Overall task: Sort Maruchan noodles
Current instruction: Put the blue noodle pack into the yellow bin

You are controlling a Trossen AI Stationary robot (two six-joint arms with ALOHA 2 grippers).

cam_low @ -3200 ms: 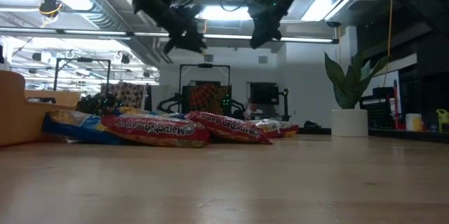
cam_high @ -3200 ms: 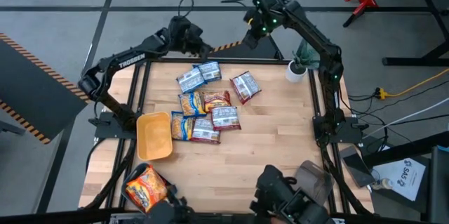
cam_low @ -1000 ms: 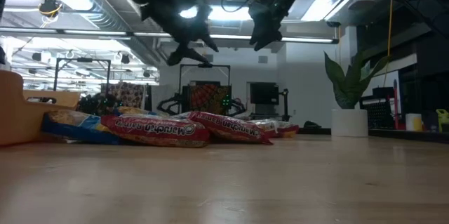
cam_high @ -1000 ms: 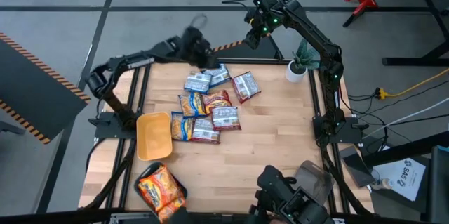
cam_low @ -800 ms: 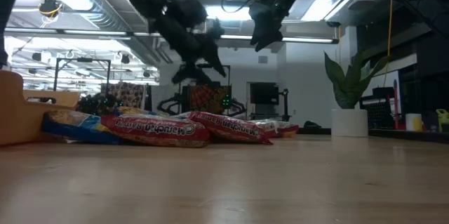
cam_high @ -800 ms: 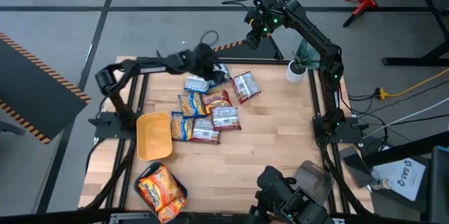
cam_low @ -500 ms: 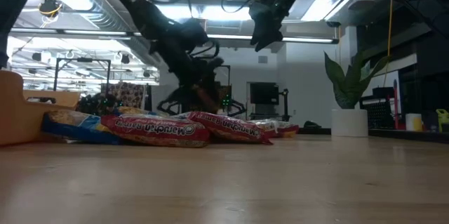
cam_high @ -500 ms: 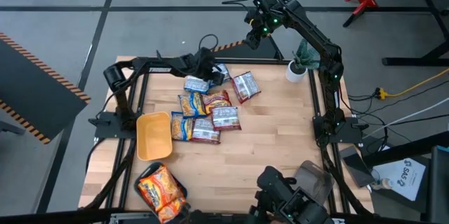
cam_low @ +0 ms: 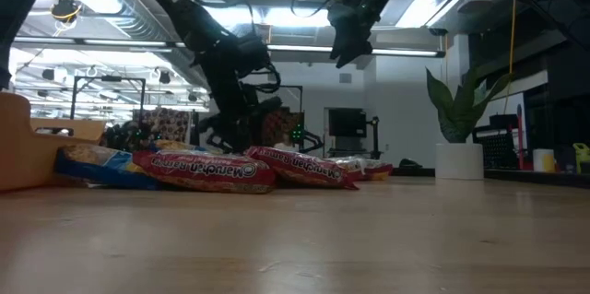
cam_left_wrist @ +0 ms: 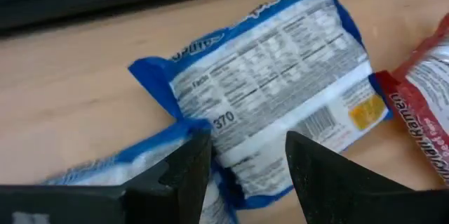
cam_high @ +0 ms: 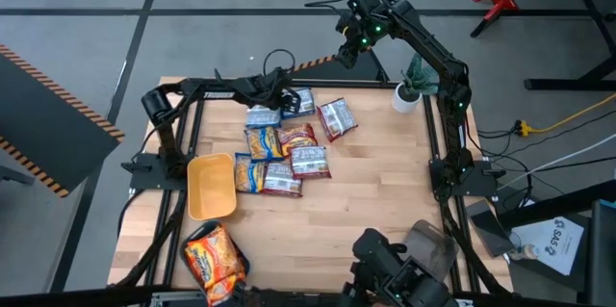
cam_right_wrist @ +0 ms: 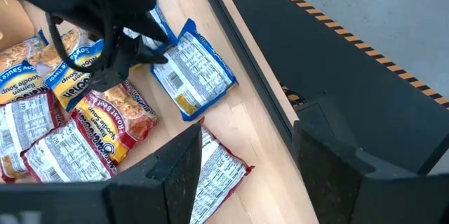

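Left gripper is low over the far side of the wooden table, at the far end of the cluster of noodle packets. The left wrist view shows its two dark fingers parted to a moderate gap, straddling the edge of a blue packet lying label side up: white nutrition panel, barcode, blue crimped border, glossy crinkled film. A second blue packet overlaps it near the fingers, and the corner of a red packet lies just beside. Nothing is clamped between the fingers.

Right gripper is raised high beyond the table's far edge, well apart from the packets. Its own view shows its fingers spread wide with nothing between them, looking down on the blue packet and the left gripper.

The packets lie flat in a loose, partly overlapping group at the table's centre-left: orange, red-brown, silver-backed. One striped packet sits slightly apart, tilted. In the low view the packets form a shallow heap.

A yellow tray, rectangular with rounded corners and smooth walls, sits touching the cluster's near-left end. Further orange packets are stacked at the near-left table edge. A white pot with a plant stands at the far-right corner.
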